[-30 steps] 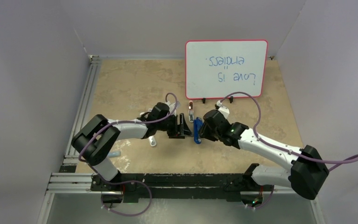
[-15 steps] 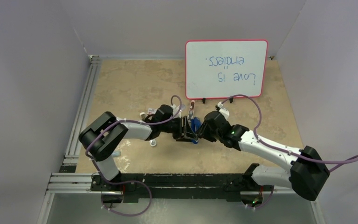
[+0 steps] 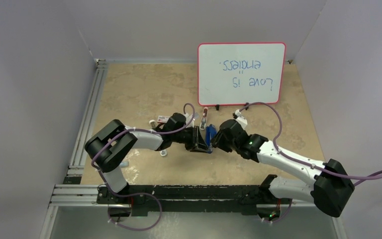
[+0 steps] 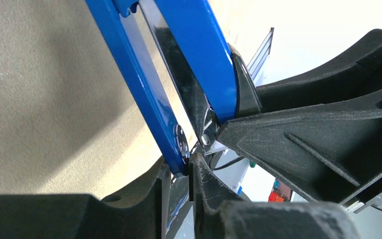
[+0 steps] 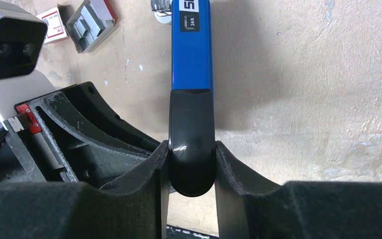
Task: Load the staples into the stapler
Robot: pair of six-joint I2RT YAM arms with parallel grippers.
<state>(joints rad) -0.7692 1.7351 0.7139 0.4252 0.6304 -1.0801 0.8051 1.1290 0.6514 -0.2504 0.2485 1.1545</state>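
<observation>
The stapler point(image 3: 210, 133), blue with a black end cap, is in mid-table between my two grippers. My right gripper point(image 5: 191, 149) is shut on the stapler's point(image 5: 191, 50) black front end, one finger on each side. In the left wrist view the stapler point(image 4: 129, 64) stands split into two blue arms. My left gripper point(image 4: 179, 167) has closed on the lower tip of the thinner arm. From above, the left gripper point(image 3: 201, 140) and right gripper point(image 3: 215, 140) nearly touch. The staples point(image 5: 87, 20), grey blocks in an open tray, lie on the table beyond the stapler in the right wrist view.
A small red-and-white box point(image 5: 54, 22) lies next to the staples and also shows from above point(image 3: 162, 119). A whiteboard point(image 3: 241, 73) stands at the back right. A small white piece point(image 3: 163, 152) lies under the left arm. An aluminium rail point(image 3: 87, 119) runs along the table's left edge.
My left gripper has moved right to the stapler and closed its jaws on one blue arm. The right gripper has kept its hold and barely shifted.
</observation>
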